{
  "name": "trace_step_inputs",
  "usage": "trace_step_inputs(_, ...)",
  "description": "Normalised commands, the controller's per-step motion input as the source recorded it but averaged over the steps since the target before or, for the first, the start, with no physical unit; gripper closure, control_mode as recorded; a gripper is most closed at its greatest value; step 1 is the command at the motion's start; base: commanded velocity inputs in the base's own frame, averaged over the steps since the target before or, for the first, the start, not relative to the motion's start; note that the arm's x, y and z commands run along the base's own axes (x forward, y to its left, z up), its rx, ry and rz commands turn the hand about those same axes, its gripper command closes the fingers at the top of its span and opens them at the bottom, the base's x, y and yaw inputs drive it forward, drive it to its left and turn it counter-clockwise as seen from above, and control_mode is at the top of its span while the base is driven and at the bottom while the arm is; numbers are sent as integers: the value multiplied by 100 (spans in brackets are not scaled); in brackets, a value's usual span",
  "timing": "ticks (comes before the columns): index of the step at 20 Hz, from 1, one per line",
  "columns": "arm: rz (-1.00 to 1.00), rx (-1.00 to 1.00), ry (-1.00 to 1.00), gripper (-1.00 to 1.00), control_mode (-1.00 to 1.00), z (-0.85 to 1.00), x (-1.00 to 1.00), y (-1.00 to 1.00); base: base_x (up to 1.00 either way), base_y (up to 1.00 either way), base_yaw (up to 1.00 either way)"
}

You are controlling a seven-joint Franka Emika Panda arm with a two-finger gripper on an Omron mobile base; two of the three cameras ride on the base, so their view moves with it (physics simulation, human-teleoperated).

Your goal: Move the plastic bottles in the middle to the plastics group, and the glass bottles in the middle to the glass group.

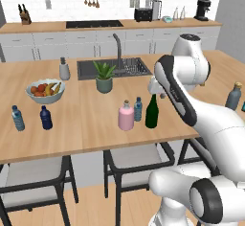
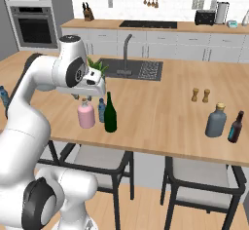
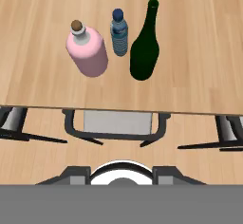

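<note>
The three middle bottles stand so close together near the front edge of the wooden counter (image 1: 86, 124) that the chief risk is a knock-on: a finger coming down beside the pale-blue water bottle (image 3: 119, 32) could clip the pink bottle (image 3: 87, 52) on one side or the tall green wine bottle (image 3: 145, 47) on the other, and the wine bottle, narrow and tall, looks the likeliest to topple toward the edge and the chairs below. The gripper (image 2: 81, 96) hangs above and in front of this cluster, holding nothing; its fingers are too small and shadowed to tell whether they stand apart or together. The water bottle is slim and translucent with a blue cap, shorter than both neighbours, so a grasp from above must thread between them. The pink bottle is squat with a pale stopper, the wine bottle dark with a long neck. The plastics group, a pale-blue bottle (image 1: 17, 118) and a navy bottle (image 1: 46, 118), waits well to the left, and the grey-blue glass bottle (image 2: 216, 120) well to the right, so each carry looks long
</note>
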Motion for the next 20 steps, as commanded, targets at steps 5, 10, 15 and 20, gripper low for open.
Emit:
trace_step_inputs(5, -4, 0, 1, -100, -100, -10, 6, -16, 0, 0, 0)
trace_step_inputs(10, -2, 2, 12, -100, -100, -13, 47, -39, 0, 0, 0)
trace_step_inputs(15, 0, 0, 22, -100, -100, -4, 77, -15, 0, 0, 0)
trace_step_inputs(20, 0, 0, 19, -100, -100, 0, 79, 0, 0, 0, 0)
